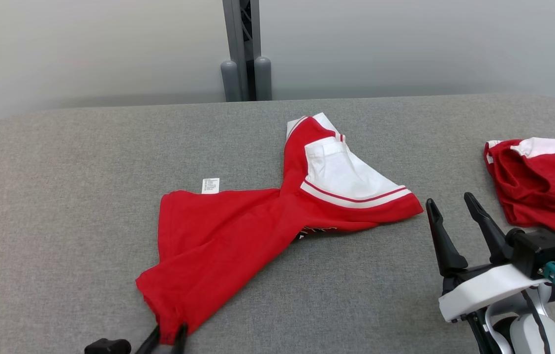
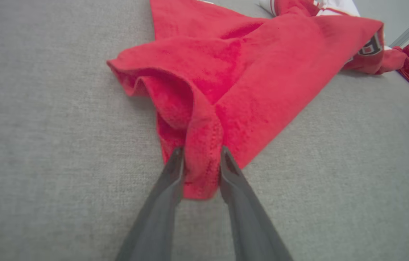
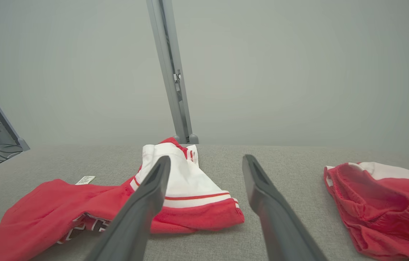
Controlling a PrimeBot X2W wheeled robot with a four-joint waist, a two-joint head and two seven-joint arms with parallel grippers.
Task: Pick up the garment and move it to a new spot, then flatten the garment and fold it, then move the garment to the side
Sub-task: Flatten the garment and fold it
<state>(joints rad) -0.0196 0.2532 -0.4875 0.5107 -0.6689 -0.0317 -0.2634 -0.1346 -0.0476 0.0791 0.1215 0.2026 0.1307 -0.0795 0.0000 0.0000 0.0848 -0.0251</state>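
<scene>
The garment, red with a white striped part, lies twisted and partly spread across the middle of the grey table. Its near corner is bunched into a ridge. My left gripper straddles that ridge at the bottom edge of the head view. In the left wrist view the left gripper has its fingers parted, open, with the cloth fold loose between them and resting on the table. My right gripper hovers open and empty to the right of the garment, with the right gripper pointing past the white part.
A second red and white piece of clothing lies crumpled at the table's right edge, close to my right arm. A grey post stands behind the table's far edge. A white label sticks out from the garment's far hem.
</scene>
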